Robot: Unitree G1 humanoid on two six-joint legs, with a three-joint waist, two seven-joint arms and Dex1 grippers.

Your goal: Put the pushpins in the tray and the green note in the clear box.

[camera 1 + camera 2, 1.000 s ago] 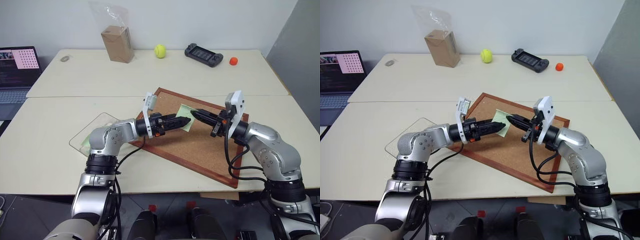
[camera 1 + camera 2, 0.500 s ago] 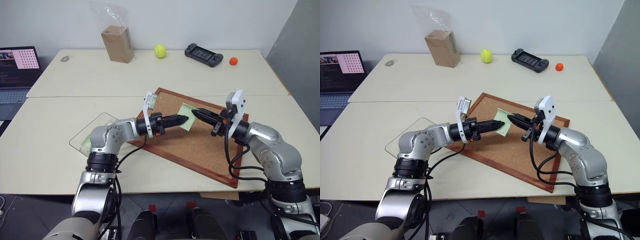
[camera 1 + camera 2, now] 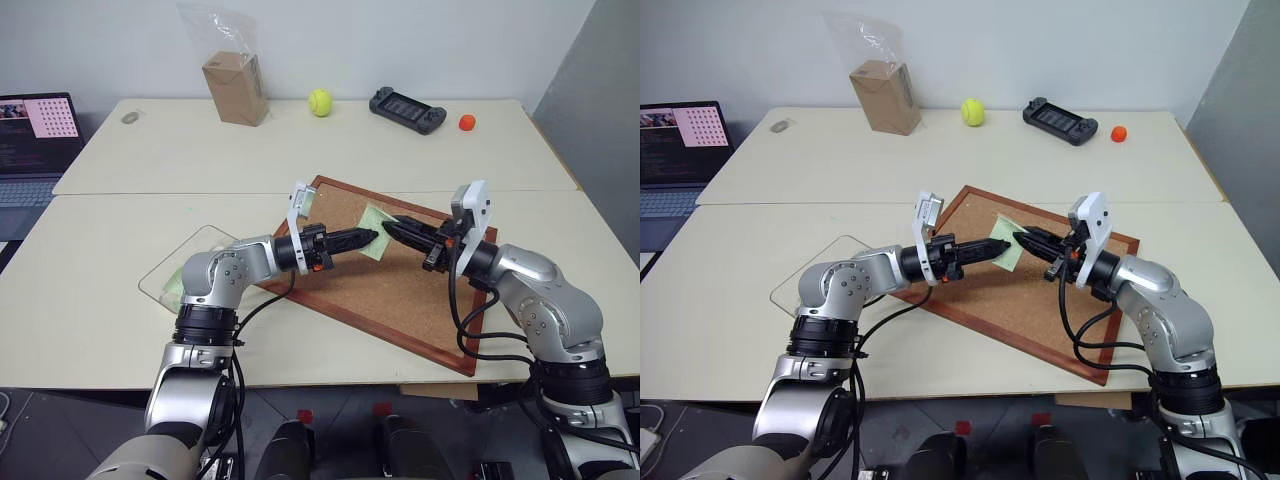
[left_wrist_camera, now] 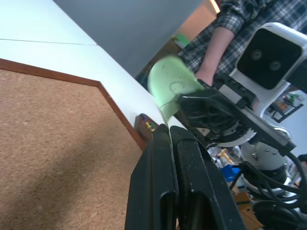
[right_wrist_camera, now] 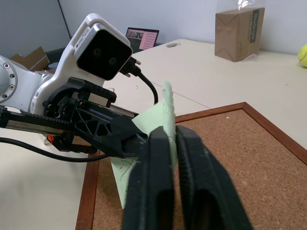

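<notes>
Above the corkboard the two grippers meet tip to tip with the green note held upright between them. My left gripper reaches in from the left, shut on one edge of the note. From the right comes my right gripper, its fingers pressed on the opposite edge. The clear box lies on the table behind the left arm, a pale green sheet inside it. A small dark red-brown tray with coloured specks peeks past the corkboard's corner. I cannot make out the pushpins.
On the far table stand a bagged cardboard box, a tennis ball, a game controller and a small red ball. A laptop sits far left. A person in a plaid shirt stands beyond the table.
The left gripper's fingers have closed onto the green note that the right gripper holds. Both arms kept their places.
</notes>
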